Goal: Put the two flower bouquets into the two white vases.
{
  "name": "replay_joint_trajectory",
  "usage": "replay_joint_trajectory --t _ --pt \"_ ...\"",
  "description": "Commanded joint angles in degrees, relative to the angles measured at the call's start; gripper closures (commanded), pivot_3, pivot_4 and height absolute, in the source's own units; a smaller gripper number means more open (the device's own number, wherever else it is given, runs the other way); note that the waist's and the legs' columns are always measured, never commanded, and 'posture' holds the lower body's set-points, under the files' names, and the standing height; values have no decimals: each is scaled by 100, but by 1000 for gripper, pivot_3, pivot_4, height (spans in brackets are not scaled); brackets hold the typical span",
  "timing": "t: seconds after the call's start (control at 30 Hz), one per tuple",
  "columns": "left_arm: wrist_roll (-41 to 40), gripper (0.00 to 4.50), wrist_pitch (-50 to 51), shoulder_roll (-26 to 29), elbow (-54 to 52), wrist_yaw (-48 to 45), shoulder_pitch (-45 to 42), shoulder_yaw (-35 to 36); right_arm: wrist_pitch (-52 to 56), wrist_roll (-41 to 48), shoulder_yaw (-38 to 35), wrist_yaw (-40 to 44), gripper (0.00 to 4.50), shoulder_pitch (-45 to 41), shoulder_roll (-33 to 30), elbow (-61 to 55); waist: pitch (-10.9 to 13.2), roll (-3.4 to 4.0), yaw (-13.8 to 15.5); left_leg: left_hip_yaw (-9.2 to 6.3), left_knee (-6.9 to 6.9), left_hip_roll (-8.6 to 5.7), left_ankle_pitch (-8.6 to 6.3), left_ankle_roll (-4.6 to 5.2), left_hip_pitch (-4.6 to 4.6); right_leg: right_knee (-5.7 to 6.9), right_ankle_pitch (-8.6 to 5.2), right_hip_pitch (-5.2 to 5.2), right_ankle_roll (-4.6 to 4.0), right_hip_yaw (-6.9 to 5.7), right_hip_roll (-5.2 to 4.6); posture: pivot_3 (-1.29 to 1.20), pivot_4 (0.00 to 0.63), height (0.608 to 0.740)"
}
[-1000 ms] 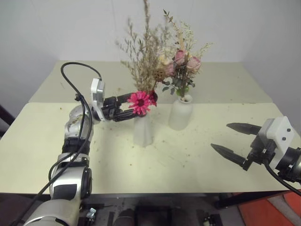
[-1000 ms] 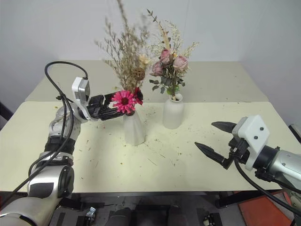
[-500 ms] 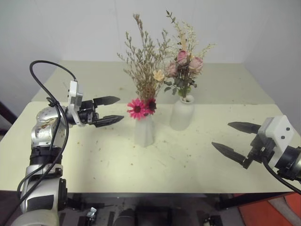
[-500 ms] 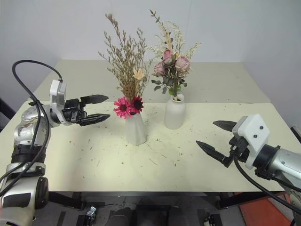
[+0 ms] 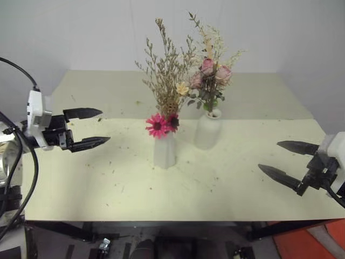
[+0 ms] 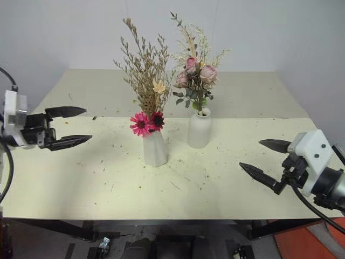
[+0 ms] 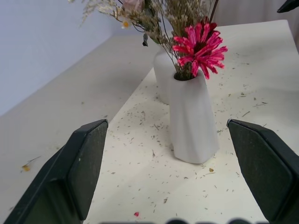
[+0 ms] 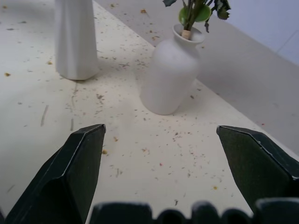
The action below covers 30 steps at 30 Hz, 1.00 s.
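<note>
Nearest to the robot, the right gripper (image 6: 262,160) hangs over the right part of the cream worktop (image 6: 215,189), and its two black fingers are spread wide with nothing between them; they point toward the middle of the worktop. On the other side, the left gripper (image 6: 71,127) hovers above the left edge of the worktop, also with the jaws spread wide and empty, one finger above the other, pointing toward the vases. Both grippers are well apart from the vases. The surface between them is sprinkled with small dry crumbs (image 6: 186,181) from the plants. A little farther, near the middle of the worktop, stands the tapered white vase (image 6: 154,148), upright. It holds the bouquet of dry tan grasses (image 6: 144,73), and the bright pink daisy (image 6: 140,123) sits just at its narrow mouth, next to a darker red flower (image 6: 157,120). Just beside it, to the right and slightly farther back, stands the rounder bottle-shaped vase (image 6: 199,129), also upright, and it holds the bouquet of pale pink roses (image 6: 195,69) with cream sprigs and green leaves. The two vases are near each other but they do not touch; the tops of the two bouquets mix together. Behind the worktop rises a plain pale wall (image 6: 269,32).
</note>
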Motion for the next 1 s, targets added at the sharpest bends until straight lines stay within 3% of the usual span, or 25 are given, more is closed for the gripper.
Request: replay_joint_trajectory --t 0.03,0.7,1.0 --pt "-283 59 159 119 -601 268 193 333 -208 -3 -422 304 0 -70 -281 274 -1 -1 -11 3 0 5 0 0 1 -3 0 -1 0 0 2 0 150 740" --pt "-828 59 755 161 -1821 1396 1097 993 -375 -277 561 540 0 -704 -556 1144 -2 -2 -31 40 -3 26 0 -1 4 -6 2 -14 -3 30 14 0 150 740" --pt "-1281 59 1355 497 -2258 1468 1743 1890 -291 -277 1136 618 0 -1150 -630 1402 -2 -1 -58 58 -8 37 -1 -1 12 -4 -1 -19 1 44 20 0 150 740"
